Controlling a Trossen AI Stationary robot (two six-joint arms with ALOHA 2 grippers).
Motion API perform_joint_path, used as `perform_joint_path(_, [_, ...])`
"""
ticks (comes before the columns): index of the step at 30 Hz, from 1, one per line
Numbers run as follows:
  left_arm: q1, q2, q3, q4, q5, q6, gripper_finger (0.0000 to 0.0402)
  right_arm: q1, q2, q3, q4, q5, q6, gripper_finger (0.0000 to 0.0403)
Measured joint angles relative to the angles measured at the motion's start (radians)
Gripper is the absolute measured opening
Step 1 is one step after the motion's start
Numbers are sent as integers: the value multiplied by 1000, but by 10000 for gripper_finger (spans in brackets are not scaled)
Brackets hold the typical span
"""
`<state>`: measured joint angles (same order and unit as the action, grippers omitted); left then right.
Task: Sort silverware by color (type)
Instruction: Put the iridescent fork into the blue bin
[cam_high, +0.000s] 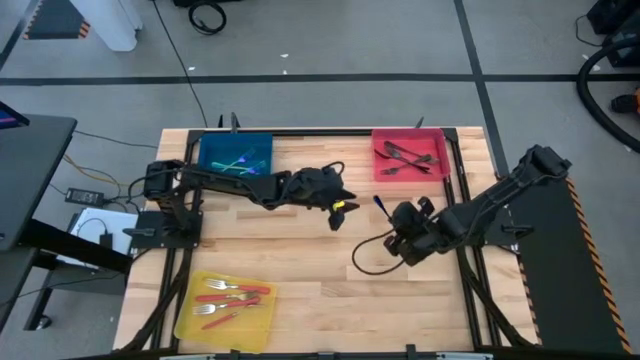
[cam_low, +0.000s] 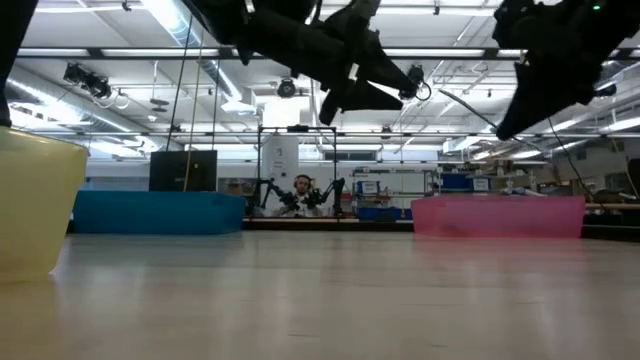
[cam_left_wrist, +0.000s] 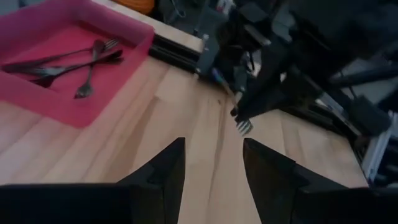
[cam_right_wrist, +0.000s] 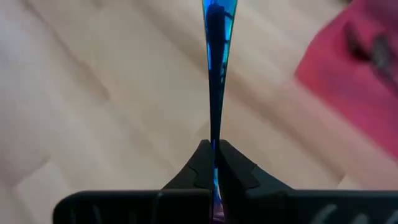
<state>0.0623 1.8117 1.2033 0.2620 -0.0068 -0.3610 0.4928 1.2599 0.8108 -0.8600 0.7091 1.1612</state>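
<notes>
Right gripper (cam_right_wrist: 213, 163): my fingers were clamped tight on a slim iridescent blue-purple utensil (cam_right_wrist: 214, 74), handle sticking straight out fwd from between the fingertips.
Held utensil, pos: lifted off the pale wooden tabletop (cam_high: 330, 290), just in front of the flat red square tray (cam_high: 409, 156), on its left-corner side; tines seen hanging below my gripper in left wrist view (cam_left_wrist: 244, 126).
Left gripper (cam_left_wrist: 213, 163): my fingers stood partly apart w/ nothing between them, hovering over bare wood left of the red tray, pointing toward my right gripper.
Red tray contents: a few dark bronze-black forks (cam_high: 405, 155) lying crossed inside.
Flat blue square tray (cam_high: 236, 155): at the back edge, well left of the red tray; several iridescent teal-blue utensils (cam_high: 238, 163) inside.
Flat yellow square tray (cam_high: 226, 306): at the front edge, far from the red tray, diagonally opposite; red-handled forks w/ silver heads (cam_high: 226, 296) lying in it.
Wood betw. trays: no loose pieces seen there in high view.
Background: a person (cam_low: 300, 190) seated at a desk far behind the table, low view.
</notes>
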Motion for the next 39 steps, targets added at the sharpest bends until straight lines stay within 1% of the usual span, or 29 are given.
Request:
perform_joint_path(4, [21,48,0,145,-1,-77,160,-44,-3,0,41,71,-93,9])
perform_joint_path(7, [34,76,0,213,-1,-108,160,-71,-3,0,97,85,-162,9])
perform_joint_path(13, [46,106,-1,242,2,-153,160,-116,-3,1,192,79,-255,9])
perform_joint_path(17, [42,105,0,260,6,-146,160,-128,-3,1,218,69,-275,9])
perform_joint_path(21, [42,105,-1,287,88,-149,160,-128,-3,2,219,83,-276,9])
perform_joint_path(24, [40,105,-1,290,111,-151,160,-137,-3,2,217,97,-273,9])
perform_joint_path(29, [35,105,0,329,112,-151,160,-182,-4,2,248,94,-276,9])
perform_joint_path(33, [40,105,0,366,108,-150,160,-205,-4,2,321,57,-342,9])
perform_joint_path(36, [53,105,0,374,97,-151,160,-210,-4,2,372,54,-394,9])
perform_joint_path(39, [73,104,0,370,80,-152,160,-214,-4,2,388,65,-403,9])
